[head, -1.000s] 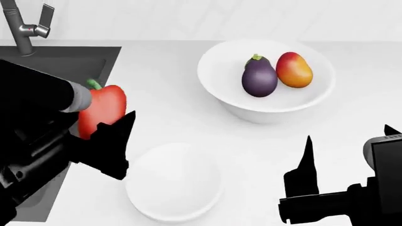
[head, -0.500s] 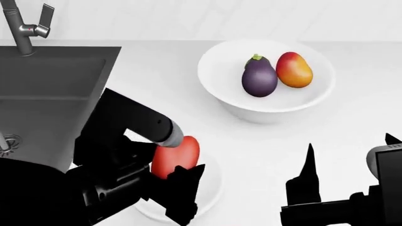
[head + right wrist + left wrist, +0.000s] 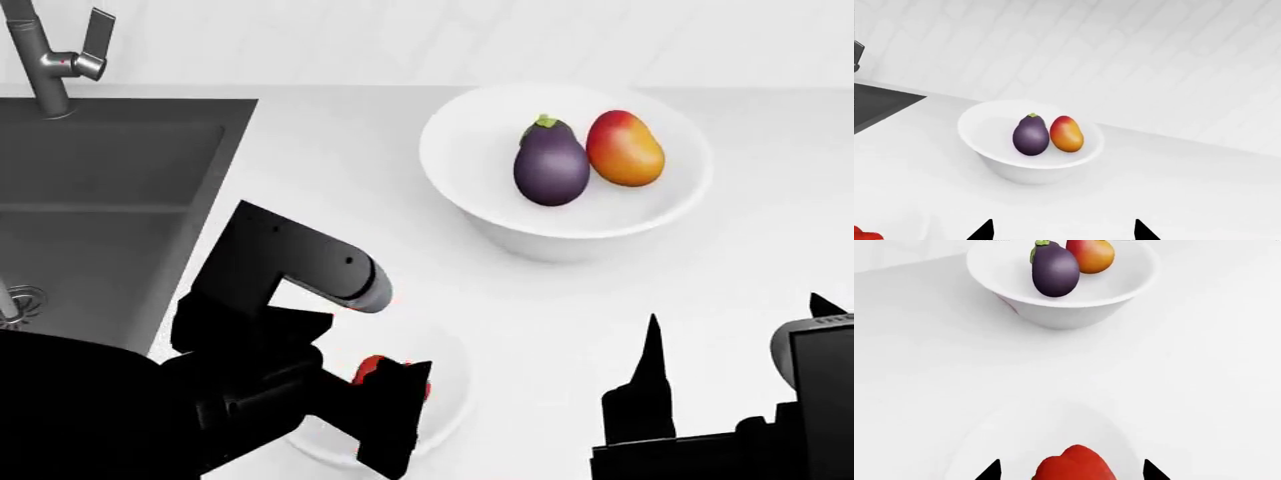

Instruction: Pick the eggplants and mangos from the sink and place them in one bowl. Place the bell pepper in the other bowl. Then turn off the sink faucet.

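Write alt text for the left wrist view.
A glossy red bell pepper sits between the left gripper's open black fingertips, in a shallow white bowl. Beyond, a second white bowl holds a purple eggplant beside a red-orange mango.

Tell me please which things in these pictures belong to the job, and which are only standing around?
Part of the job:
- eggplant and mango, together in the far bowl
- bell pepper, between the open left gripper fingers, in the near bowl
- sink
- faucet

Not in use at this moment:
- right gripper, open, holding nothing
- white counter
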You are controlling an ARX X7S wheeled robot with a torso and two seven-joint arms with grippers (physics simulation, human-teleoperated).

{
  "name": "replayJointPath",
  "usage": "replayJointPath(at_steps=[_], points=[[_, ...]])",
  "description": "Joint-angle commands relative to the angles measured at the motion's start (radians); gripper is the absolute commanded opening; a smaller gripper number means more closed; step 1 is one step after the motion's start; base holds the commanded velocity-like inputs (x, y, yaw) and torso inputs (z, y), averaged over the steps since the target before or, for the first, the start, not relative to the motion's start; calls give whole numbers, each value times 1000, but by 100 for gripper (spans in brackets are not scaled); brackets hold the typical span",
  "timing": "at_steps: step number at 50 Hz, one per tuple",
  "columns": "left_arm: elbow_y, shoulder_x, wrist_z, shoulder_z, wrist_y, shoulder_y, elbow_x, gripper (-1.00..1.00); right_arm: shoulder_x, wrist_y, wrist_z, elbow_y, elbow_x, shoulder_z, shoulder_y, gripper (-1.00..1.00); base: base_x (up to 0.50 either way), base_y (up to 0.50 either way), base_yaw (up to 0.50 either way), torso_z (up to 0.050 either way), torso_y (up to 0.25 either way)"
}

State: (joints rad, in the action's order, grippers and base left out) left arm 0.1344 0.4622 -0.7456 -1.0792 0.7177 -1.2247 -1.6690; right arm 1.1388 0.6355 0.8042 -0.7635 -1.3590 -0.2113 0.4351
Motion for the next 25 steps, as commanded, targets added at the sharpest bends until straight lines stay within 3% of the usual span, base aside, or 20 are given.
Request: replayJointPath(at_steps=[1,18,24,25], points=[[-7,-16,-2,22,-2,-14,-27,100,-13,-6,-18,-2,23,4,-8,100,0,0,0,0,0],[68,31,-47,87,-15,-61,-99,100,-13,-6,-18,0,20,9,1,100,0,0,0,0,1],[219,131,-144,129,-113,1,63,100,-16,5,-15,4,14,6,27,100,0,0,0,0,0],[269,170,-150,135,-161,34,182,100,-20,9,-14,5,16,3,30,100,0,0,0,0,0]])
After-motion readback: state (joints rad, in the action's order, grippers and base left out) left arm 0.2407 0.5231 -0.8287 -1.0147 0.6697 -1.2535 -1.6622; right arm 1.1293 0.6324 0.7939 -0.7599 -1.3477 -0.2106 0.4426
